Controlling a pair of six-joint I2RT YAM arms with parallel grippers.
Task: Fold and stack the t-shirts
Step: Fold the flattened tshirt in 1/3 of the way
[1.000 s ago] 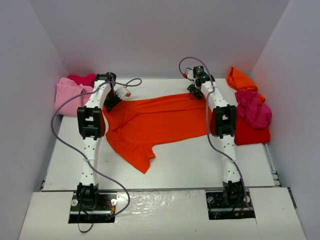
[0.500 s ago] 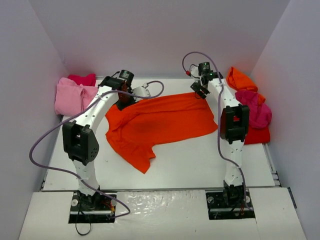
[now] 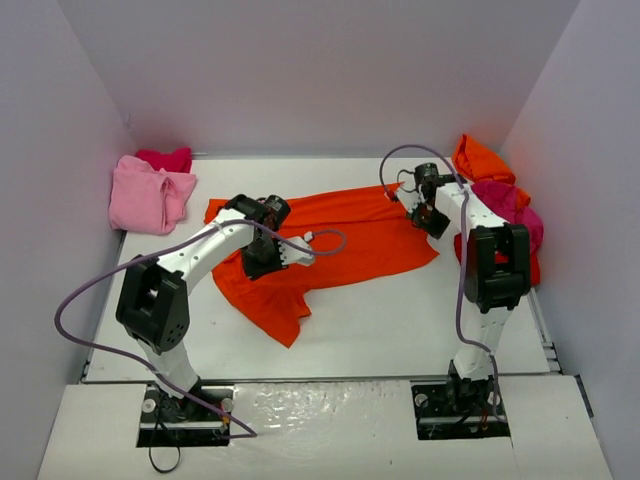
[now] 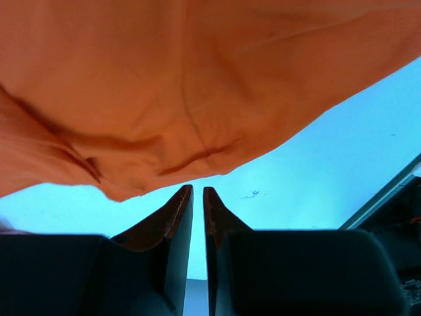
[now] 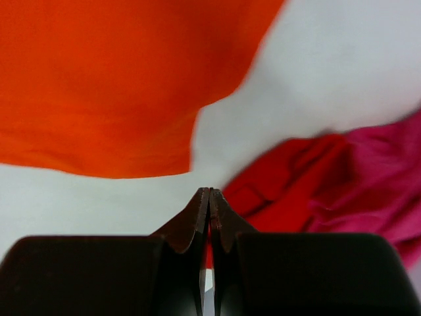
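Observation:
An orange-red t-shirt [image 3: 345, 235] lies spread across the middle of the table, one sleeve trailing toward the near edge. My left gripper [image 3: 262, 262] hovers over its left part. In the left wrist view the same t-shirt [image 4: 197, 85] fills the top, and the left gripper [image 4: 196, 189] shows only a thin slit with nothing in it. My right gripper [image 3: 432, 218] sits at the shirt's right edge. In the right wrist view the right gripper [image 5: 209, 191] is shut and empty, above bare table between the orange-red t-shirt [image 5: 99, 79] and a red tee [image 5: 283, 178].
A light pink tee [image 3: 148, 195] is bunched at the back left with a magenta-red one [image 3: 165, 158] behind it. At the right wall lie an orange tee [image 3: 480, 158], a magenta tee [image 3: 512, 212] and a red tee [image 3: 505, 268]. White walls enclose three sides.
The left gripper swung from the shirt's back left corner forward over its left part. The right gripper came nearer and rightward off the shirt and shut. The shirt lies much as before.

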